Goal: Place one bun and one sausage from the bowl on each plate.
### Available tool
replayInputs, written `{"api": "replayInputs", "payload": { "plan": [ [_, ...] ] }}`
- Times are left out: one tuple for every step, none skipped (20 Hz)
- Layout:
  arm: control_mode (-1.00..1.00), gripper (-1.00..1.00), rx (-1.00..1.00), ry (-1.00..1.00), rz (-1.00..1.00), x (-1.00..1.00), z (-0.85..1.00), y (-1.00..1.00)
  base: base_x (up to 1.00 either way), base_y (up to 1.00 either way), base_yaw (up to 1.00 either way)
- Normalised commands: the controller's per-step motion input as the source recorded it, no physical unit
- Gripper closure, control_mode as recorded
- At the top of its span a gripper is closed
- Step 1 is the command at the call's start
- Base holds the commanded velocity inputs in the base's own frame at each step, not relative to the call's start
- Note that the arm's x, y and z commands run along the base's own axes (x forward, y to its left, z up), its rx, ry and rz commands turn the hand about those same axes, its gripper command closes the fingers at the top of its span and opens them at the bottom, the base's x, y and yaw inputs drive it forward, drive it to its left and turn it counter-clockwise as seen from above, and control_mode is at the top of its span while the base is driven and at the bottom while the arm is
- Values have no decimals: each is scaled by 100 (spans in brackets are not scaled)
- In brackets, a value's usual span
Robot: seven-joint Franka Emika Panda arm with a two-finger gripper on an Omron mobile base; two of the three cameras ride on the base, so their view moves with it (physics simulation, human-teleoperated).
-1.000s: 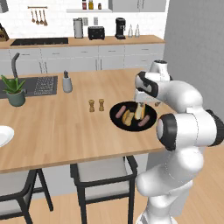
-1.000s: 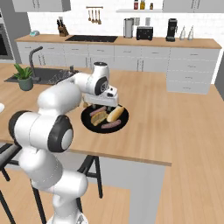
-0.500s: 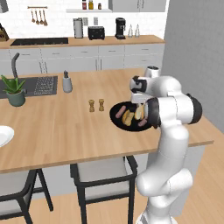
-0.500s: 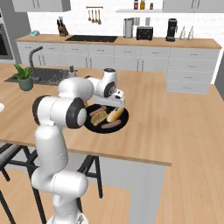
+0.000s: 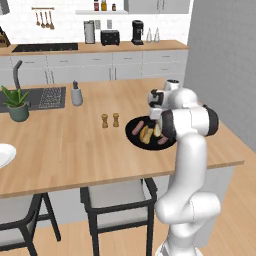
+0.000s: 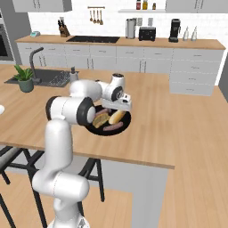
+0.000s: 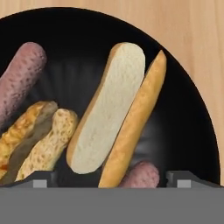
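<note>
Hand (image 7: 112,177) hung just above the black bowl (image 7: 192,113), fingers spread wide and holding nothing. Both tips (image 7: 183,178) sat at the bottom edge of the hand view, one on each side of the split bun (image 7: 111,109). Judged as lining up to grab that bun across its width, since it lay right between the tips and on top of the pile. Bowl stood on the wooden table (image 5: 65,150) near its right end, with the arm bent down over it (image 6: 109,127).

In the bowl: pale open bun in the middle, a second toasted bun (image 7: 41,140) to its left, one sausage (image 7: 19,74) at the upper left, and another sausage (image 7: 140,175) poking out under the pale bun's lower end.

Hard to see: the second sausage was mostly covered by the bun and cut by the frame edge. The toasted bun ran off the left side. In the left base view the arm blocked the bowl's right part. One white plate (image 5: 4,155) was only a sliver at the left edge, well apart from the bowl. Salt and pepper shakers (image 5: 110,120) stood near the bowl.
</note>
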Motion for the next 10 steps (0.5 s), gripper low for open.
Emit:
{"api": "replayInputs", "payload": {
  "plan": [
    [-100, -100, 0, 0, 0, 0, -63, -2, 0, 0, 0],
    [-100, -100, 0, 0, 0, 0, -56, 0, 0, 0, 0],
    [-100, -100, 0, 0, 0, 0, -49, 0, 0, 0, 0],
    [-100, -100, 0, 0, 0, 0, -41, 0, 0, 0, 0],
    [-100, -100, 0, -1, 0, 0, -36, 0, 0, 0, 0],
    [-100, -100, 0, -4, 0, 0, -36, 0, 0, 0, 0],
    [-100, -100, 0, -5, 0, 4, -35, 0, 0, 0, 0],
    [-100, -100, 0, -4, 0, 11, -30, 0, 0, 0, 0],
    [-100, -100, 0, -2, 0, 10, -19, 0, 0, 0, 0],
    [-100, -100, 0, 0, 0, 17, -14, 0, 0, 0, 0]
  ]
}}
